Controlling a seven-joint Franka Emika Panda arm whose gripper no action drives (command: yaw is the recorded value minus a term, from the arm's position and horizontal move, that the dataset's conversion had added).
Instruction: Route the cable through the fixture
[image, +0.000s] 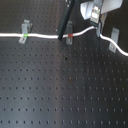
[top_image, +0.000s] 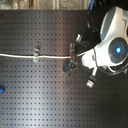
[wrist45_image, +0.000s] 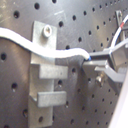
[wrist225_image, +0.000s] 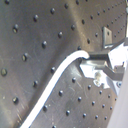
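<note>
Gripper (wrist45_image: 90, 61): fingers closed onto cable (wrist45_image: 30, 44) in both wrist views, cord pinched partway along between tips. Metal clip bracket (wrist45_image: 46, 75) just beside gripper in first wrist view, cable crossing its upper part. Black perforated board (image: 60, 95) beneath. First exterior view: cable runs along far side of board across three clips; green band (image: 23, 36), red band (image: 71, 36).

Board front (image: 60, 95) open (clips (image: 25, 26) obstruct rear).
</note>
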